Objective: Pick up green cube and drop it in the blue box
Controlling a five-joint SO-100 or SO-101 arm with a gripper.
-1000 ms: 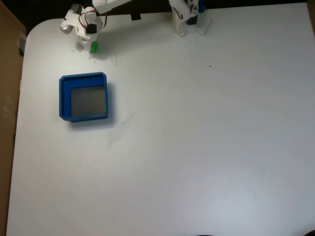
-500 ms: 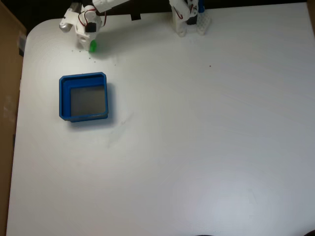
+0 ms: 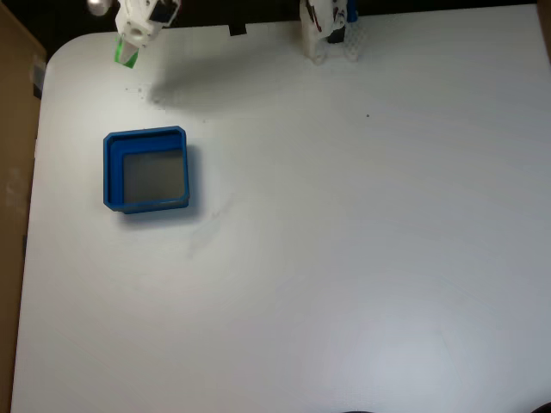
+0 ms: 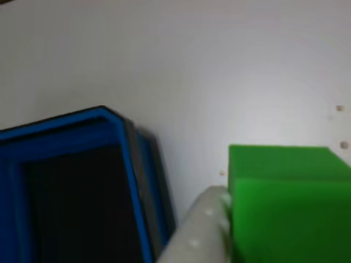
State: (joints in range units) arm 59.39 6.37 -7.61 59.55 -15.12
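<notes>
My fixed view looks straight down from high above and takes in nearly the whole white table (image 3: 344,258), with my arm's base (image 3: 327,30) at the far edge near the top of the picture and the rounded far-left corner in sight. The other view sits very near my gripper (image 4: 219,230), low and close, looking down across the table top. Both views share the blue box (image 3: 146,169) near the table's left edge and the green cube (image 3: 126,53); in the close view the box (image 4: 129,164) fills the lower left and the cube (image 4: 285,203) the lower right.
</notes>
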